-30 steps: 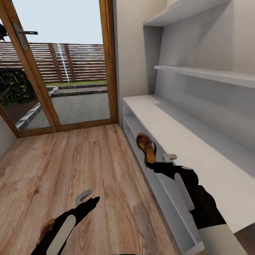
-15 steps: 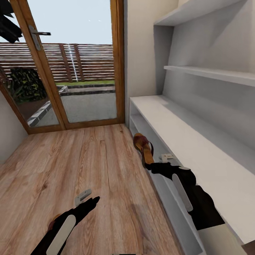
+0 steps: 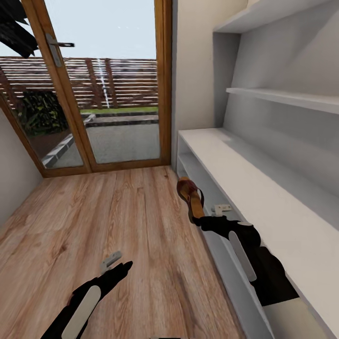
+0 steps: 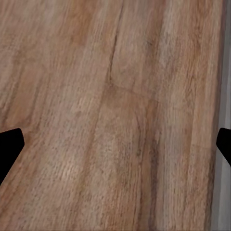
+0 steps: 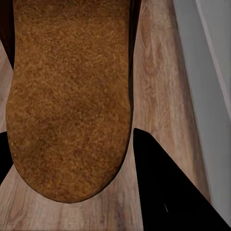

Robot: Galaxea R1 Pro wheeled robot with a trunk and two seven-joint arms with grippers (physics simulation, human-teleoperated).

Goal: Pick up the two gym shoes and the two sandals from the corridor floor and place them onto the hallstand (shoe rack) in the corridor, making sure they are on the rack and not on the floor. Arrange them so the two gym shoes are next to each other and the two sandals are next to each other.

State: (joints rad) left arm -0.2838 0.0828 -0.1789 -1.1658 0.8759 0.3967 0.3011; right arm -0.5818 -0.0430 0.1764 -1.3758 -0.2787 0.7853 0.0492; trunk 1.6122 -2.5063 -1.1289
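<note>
Sandal (image 3: 192, 200), brown with tan footbed, pinched by its heel in the right gripper (image 3: 203, 220), hung clear of the corridor floor (image 3: 94, 221) just beside the front edge of the white hallstand (image 3: 245, 183), at about 2 o'clock from the left gripper (image 3: 123, 269). Seen close through the right wrist view as a tan sole (image 5: 70, 96) clamped between black fingers (image 5: 166, 192). Spread wide and holding nothing at the left, fingertips (image 4: 9, 144) apart over bare planks
</note>
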